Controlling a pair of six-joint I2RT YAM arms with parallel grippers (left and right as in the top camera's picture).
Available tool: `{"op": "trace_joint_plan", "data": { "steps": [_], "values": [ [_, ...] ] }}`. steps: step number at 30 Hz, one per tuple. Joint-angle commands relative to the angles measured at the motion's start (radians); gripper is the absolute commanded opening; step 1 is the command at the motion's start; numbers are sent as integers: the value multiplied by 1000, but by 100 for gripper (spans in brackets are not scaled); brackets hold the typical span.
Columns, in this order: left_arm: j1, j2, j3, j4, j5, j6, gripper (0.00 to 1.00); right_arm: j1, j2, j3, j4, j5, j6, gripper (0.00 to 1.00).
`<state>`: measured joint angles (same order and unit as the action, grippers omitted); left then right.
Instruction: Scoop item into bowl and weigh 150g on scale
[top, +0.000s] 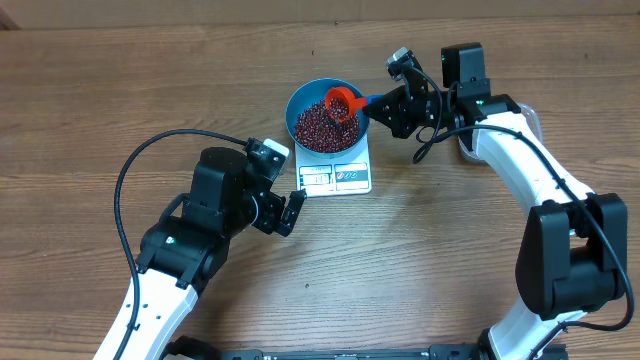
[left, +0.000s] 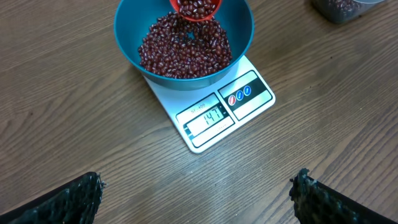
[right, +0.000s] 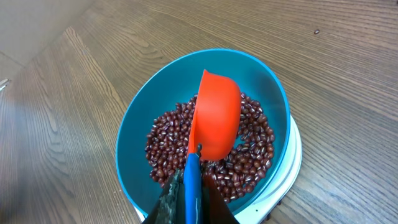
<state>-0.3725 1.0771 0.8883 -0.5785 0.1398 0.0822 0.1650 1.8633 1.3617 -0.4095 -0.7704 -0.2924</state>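
The blue bowl stands on the white scale and holds a pile of dark red beans. In the left wrist view the display of the scale reads 147. My right gripper is shut on the blue handle of a red scoop. The scoop hangs tilted over the beans inside the bowl, with beans showing in its mouth. My left gripper stands open just left of the scale's front edge, with bare table between its fingers.
A clear tub with more beans sits at the far right in the left wrist view. The right arm reaches over that side of the table. A black cable loops to the left of the left arm.
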Motion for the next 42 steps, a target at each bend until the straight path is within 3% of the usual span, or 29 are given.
{"op": "trace_joint_plan", "data": {
  "steps": [1, 5, 8, 42],
  "values": [
    [4, -17, -3, 2, 14, 19, 100, -1, -25, 21, -40, -16, 0, 4],
    [4, -17, -3, 2, 14, 19, 100, -8, -25, 21, -40, 69, -50, 4],
    [4, -17, -3, 3, 14, 19, 100, -7, -25, 21, -25, -26, -27, 4],
    [4, -17, -3, 2, 14, 19, 99, -14, -25, 21, -26, -9, -26, 4]
  ]
}}
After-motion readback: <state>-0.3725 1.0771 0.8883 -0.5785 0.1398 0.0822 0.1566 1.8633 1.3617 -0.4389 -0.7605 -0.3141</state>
